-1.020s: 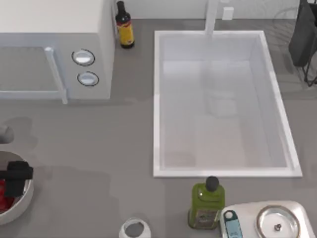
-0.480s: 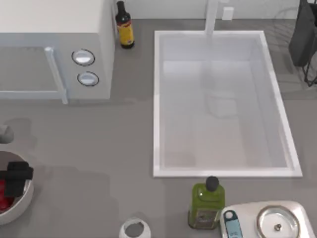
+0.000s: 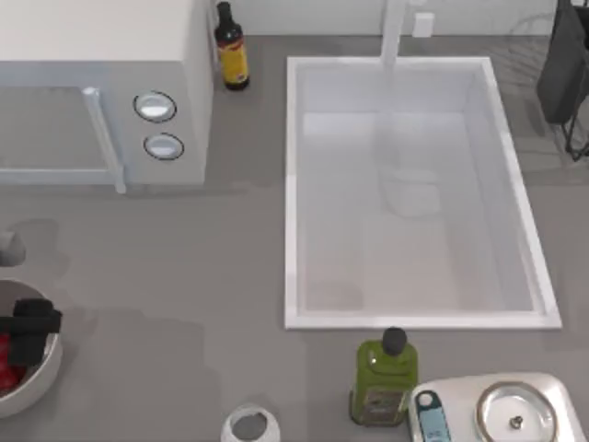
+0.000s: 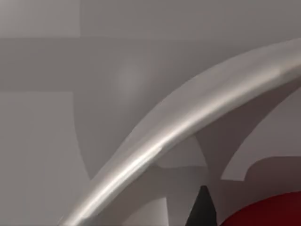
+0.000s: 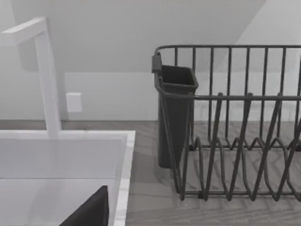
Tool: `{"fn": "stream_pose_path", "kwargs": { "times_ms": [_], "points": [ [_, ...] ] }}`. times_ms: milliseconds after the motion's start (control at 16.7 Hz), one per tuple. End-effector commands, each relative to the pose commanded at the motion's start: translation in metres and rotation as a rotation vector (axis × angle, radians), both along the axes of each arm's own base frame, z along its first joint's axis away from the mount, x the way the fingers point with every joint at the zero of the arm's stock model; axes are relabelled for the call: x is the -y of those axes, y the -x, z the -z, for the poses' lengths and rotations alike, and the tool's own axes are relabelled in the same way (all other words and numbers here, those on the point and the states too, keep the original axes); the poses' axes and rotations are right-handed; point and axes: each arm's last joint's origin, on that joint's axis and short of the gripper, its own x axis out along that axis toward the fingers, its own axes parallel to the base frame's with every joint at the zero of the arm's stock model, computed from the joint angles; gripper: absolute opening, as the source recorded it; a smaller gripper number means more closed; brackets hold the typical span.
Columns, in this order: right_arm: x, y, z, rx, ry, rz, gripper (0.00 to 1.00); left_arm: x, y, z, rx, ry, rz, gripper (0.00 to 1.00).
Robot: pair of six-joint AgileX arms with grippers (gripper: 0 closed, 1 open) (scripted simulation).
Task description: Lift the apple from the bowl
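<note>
Top view: the bowl [image 3: 37, 382] sits at the far left edge of the counter, cut off by the frame, its thick pale rim curving round a smooth inside. The apple [image 3: 7, 366] lies inside it as a small glossy red patch, partly covered by the left gripper [image 3: 28, 333], a black block positioned over the bowl above the fruit; whether its fingers are spread or pressed together cannot be told from here. Elsewhere on the counter are a microwave [image 3: 101, 92] at upper left, a dark sauce bottle [image 3: 231, 48] just beside it, a white sink [image 3: 414, 189] in the middle, a green oil bottle [image 3: 384, 382] near the front edge, a small white cup [image 3: 248, 425], and a steel dish with a knob [image 3: 515, 416] at lower right. Left wrist view: the bowl's rim [image 4: 188, 122] sweeps across as a broad pale arc with a bright highlight, grey counter beyond it. Inside the rim, a curved section of the apple [image 4: 268, 212] appears as saturated deep red with a smooth surface, and one dark fingertip [image 4: 202, 209] stands just beside it (contact between the two cannot be confirmed). Right wrist view: the camera looks across the sink's corner [image 5: 122, 155] toward the white faucet [image 5: 47, 80] and a black wire dish rack [image 5: 235, 122] with a dark cutlery holder. A dark part of the right gripper [image 5: 89, 212] shows above the sink; its finger state cannot be told.
</note>
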Motion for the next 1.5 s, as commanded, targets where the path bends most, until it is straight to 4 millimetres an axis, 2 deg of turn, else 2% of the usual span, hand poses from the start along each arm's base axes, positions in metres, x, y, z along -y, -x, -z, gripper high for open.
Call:
{"fn": "stream_pose_path", "kwargs": {
  "times_ms": [180,660,720,900,1080,1320,1500],
  "points": [
    [0.000,0.000,0.000,0.000,0.000,0.000,1.00,0.000,0.000,0.000,0.000,0.000,0.000,0.02],
    [0.000,0.000,0.000,0.000,0.000,0.000,1.00,0.000,0.000,0.000,0.000,0.000,0.000,0.00],
    [0.000,0.000,0.000,0.000,0.000,0.000,1.00,0.001,-0.012,-0.029,0.104,0.001,0.004,0.00],
    [0.000,0.000,0.000,0.000,0.000,0.000,1.00,0.000,-0.017,-0.036,0.099,0.001,0.004,0.00],
    [0.000,0.000,0.000,0.000,0.000,0.000,1.00,-0.001,-0.033,-0.063,0.090,0.002,0.004,0.00],
    [0.000,0.000,0.000,0.000,0.000,0.000,1.00,-0.003,-0.051,-0.134,0.074,0.003,0.005,0.00],
    [0.000,0.000,0.000,0.000,0.000,0.000,1.00,-0.003,-0.046,-0.196,0.060,0.004,0.005,0.00]
  ]
}}
